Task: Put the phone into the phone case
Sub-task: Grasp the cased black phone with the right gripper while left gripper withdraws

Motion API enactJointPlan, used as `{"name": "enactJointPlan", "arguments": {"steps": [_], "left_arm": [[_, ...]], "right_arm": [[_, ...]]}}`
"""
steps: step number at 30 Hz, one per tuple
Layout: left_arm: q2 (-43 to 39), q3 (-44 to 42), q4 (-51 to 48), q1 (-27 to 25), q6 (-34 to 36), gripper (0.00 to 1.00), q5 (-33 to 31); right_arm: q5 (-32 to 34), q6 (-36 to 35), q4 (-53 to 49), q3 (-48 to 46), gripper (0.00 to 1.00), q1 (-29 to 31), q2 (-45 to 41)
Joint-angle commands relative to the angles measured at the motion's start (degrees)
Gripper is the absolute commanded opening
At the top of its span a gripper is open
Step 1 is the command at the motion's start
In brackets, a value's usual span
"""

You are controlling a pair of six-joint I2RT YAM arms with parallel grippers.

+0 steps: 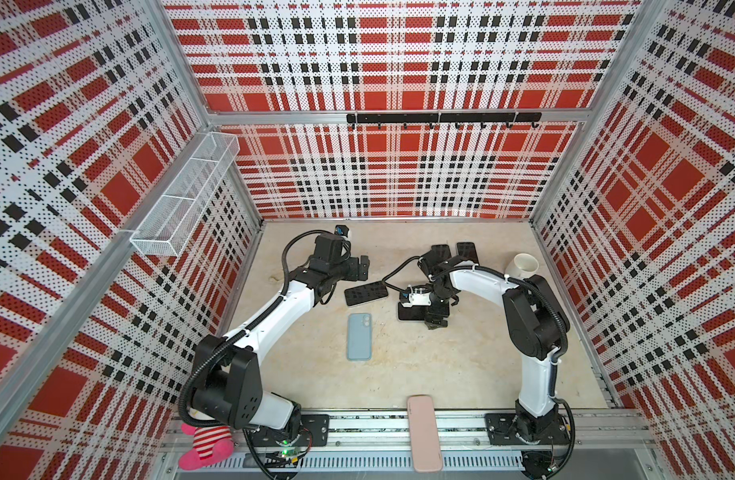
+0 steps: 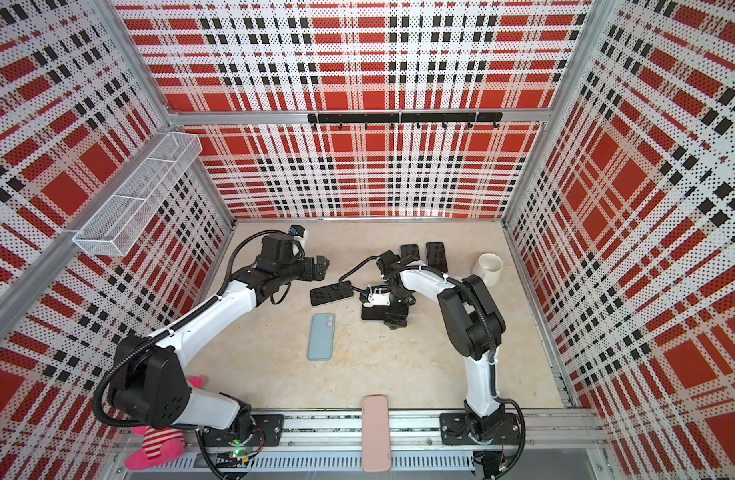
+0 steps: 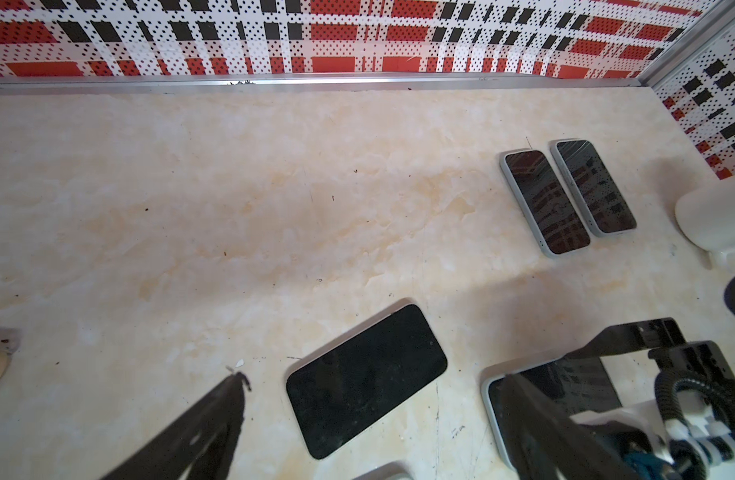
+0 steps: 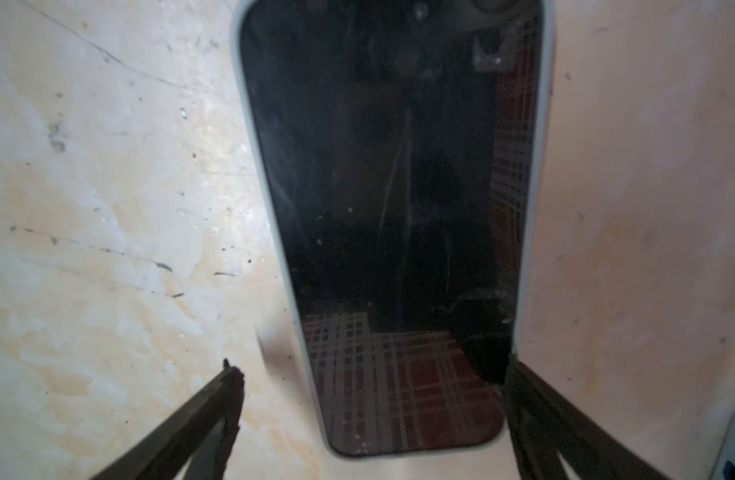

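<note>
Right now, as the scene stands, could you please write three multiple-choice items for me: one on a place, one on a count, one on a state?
1. Where does the pink case lie?
A. across the front rail
B. in the wire basket
C. on the hook rack

2. How many dark-screened phones lie side by side near the white mug?
A. one
B. two
C. four

3. In what state is the right end effector?
A. shut on a toy
B. open, straddling a cased phone
C. shut and empty

Key: 1 A, it spans the rail in both top views; 2 B, the left wrist view shows a pair; 3 B, the right wrist view shows it spread wide around the phone's end.
</note>
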Motion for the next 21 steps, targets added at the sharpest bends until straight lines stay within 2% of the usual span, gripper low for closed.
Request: {"name": "enactJointPlan", "arguments": {"steps": [1, 7, 21], "left_arm": [[-1.0, -0.9, 1.2, 0.4, 0.0, 0.98, 0.8], [-0.4, -0.8, 1.2, 0.5, 0.0, 0.98, 1.6], [-0.1, -0.8, 1.2, 2.1, -0.1, 0.98, 2.6]], "right_arm": [[1.7, -1.1, 1.8, -0.5, 1.0, 0.5, -1.7], [0.4, -2.7, 0.3, 0.3, 1.0, 0.8, -5.9], [-0.2, -2.7, -3.5, 4.8, 1.0, 0.3, 2.5]]}}
